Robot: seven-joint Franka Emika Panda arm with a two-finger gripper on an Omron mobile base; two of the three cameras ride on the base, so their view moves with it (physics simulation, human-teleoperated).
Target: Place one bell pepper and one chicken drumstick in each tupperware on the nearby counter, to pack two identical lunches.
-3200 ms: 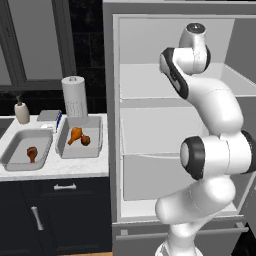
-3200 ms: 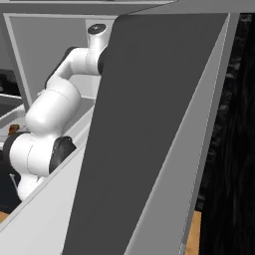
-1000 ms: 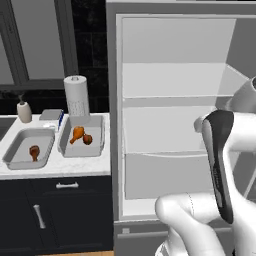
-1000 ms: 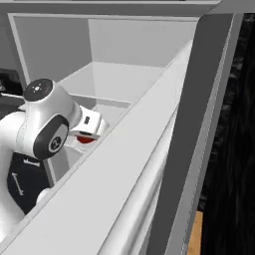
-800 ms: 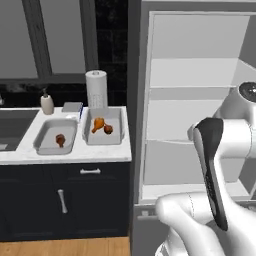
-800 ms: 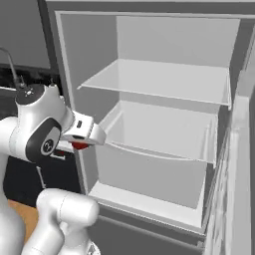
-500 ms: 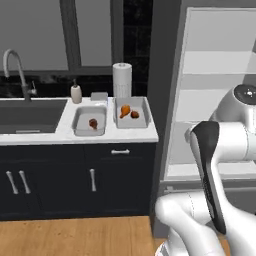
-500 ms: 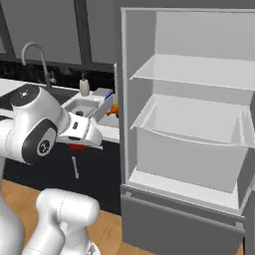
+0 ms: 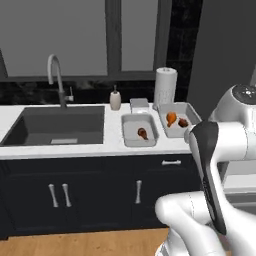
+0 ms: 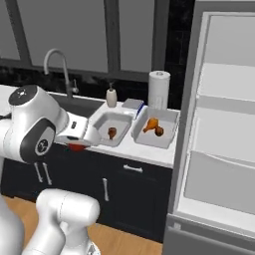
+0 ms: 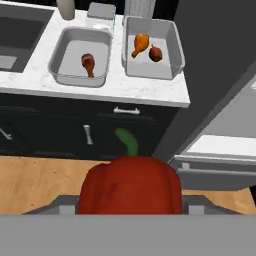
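My gripper [image 11: 129, 202] is shut on a red bell pepper [image 11: 129, 182] with a green stem, held out in front of the navy cabinets, above counter height. From the right base view the gripper [image 10: 74, 143] hangs left of the tubs with the pepper [image 10: 76, 147] under it. On the marble counter [image 11: 115, 90] stand two grey tupperwares. The left one [image 11: 72, 55] [image 10: 101, 130] [image 9: 133, 125] holds a brown chicken drumstick [image 11: 88, 63] [image 10: 112, 132] [image 9: 142, 133]. The right one [image 11: 150, 69] [image 10: 148, 139] [image 9: 169, 131] holds an orange drumstick [image 11: 140, 44] [image 10: 151, 124] [image 9: 171, 118] and a dark red pepper [image 11: 155, 53] [image 10: 159, 131] [image 9: 183, 122].
A dark sink [image 9: 55, 125] with a curved faucet [image 9: 56, 75] lies left of the tubs. A soap bottle [image 9: 115, 100], a small grey box [image 9: 139, 104] and a paper towel roll [image 9: 165, 85] stand behind them. The open fridge [image 10: 219, 124] is at the right. Wooden floor [image 11: 45, 175] lies below.
The base has turned away from the open fridge toward the counter, so the whole scene slid right. The red pepper stays in my gripper.
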